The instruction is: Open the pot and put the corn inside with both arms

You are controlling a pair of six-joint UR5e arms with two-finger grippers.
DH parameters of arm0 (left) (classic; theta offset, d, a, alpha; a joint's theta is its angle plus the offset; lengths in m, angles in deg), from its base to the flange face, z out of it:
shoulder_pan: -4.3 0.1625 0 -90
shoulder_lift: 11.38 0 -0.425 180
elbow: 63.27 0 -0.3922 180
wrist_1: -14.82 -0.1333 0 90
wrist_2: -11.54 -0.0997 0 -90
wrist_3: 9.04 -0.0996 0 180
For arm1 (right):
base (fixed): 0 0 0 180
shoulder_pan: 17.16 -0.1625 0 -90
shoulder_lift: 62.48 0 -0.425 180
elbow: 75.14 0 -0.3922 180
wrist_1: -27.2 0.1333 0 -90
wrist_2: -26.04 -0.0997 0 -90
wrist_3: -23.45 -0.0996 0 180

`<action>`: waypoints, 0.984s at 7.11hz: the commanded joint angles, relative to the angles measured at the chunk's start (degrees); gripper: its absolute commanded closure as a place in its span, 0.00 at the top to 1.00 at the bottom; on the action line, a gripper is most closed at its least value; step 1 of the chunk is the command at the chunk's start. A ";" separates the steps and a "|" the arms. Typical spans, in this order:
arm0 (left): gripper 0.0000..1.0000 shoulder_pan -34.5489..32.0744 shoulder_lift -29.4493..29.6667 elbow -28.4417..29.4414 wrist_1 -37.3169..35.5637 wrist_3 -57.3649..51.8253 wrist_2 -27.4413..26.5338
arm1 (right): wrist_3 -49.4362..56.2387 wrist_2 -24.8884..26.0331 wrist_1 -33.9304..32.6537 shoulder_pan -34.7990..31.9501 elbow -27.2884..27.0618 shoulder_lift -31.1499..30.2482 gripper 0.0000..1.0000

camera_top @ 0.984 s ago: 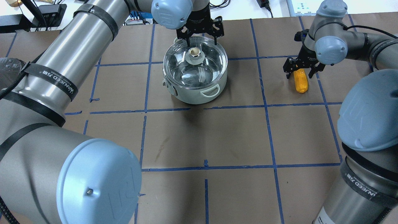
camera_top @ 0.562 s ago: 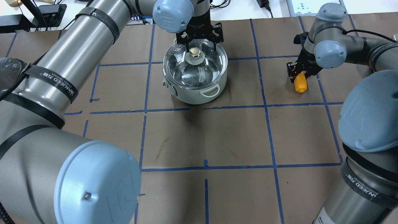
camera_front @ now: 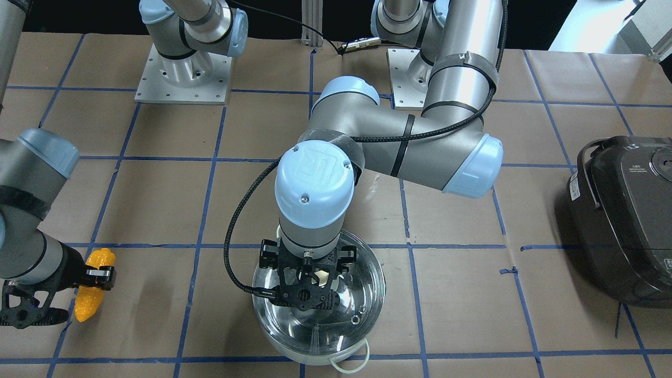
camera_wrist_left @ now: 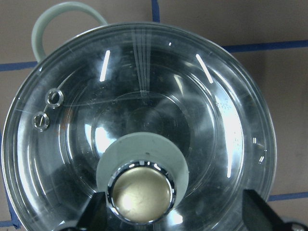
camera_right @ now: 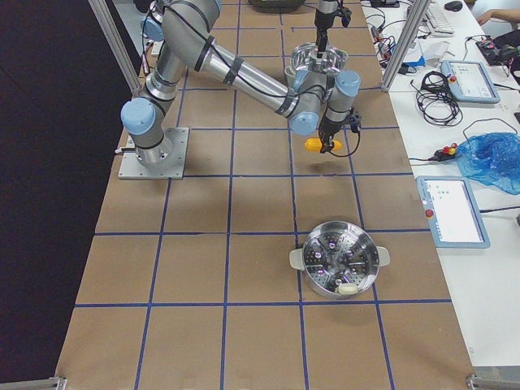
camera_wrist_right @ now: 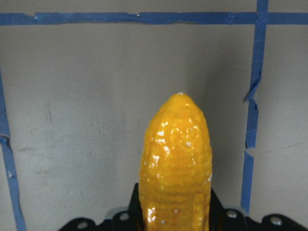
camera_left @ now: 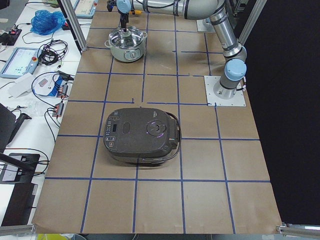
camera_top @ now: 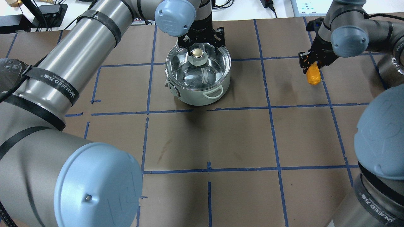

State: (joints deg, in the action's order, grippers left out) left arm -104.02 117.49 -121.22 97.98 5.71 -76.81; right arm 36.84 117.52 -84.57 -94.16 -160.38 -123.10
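Corn in right hand; left hand straddles knob of pot.

In the overhead view our left arm runs from eight o'clock up to twelve o'clock, and its wrist points straight down. Our left gripper hangs there with its jaws spread wide. In its own wrist view one finger sits at seven o'clock and the other at five o'clock. Our right arm enters at four o'clock and bends round to two o'clock. There our right gripper is clamped on the corn, with its fingers aimed toward seven o'clock.
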 commanded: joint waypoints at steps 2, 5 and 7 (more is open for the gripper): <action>0.94 0.21 0.33 -0.67 -0.10 0.02 -0.07 | -3.25 -0.08 12.83 -5.67 1.29 -12.28 0.07; 0.28 0.56 -0.28 -0.58 -0.10 -0.07 -0.16 | -6.36 -0.60 23.44 -7.02 3.94 -18.30 0.06; 0.06 0.82 -1.24 -0.32 -0.02 0.54 -0.51 | -6.26 -0.87 22.65 -7.89 4.03 -17.69 0.06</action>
State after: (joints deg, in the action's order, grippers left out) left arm -103.41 116.87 -121.74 97.89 5.82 -77.07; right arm 30.48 116.88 -61.73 -101.52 -156.45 -141.06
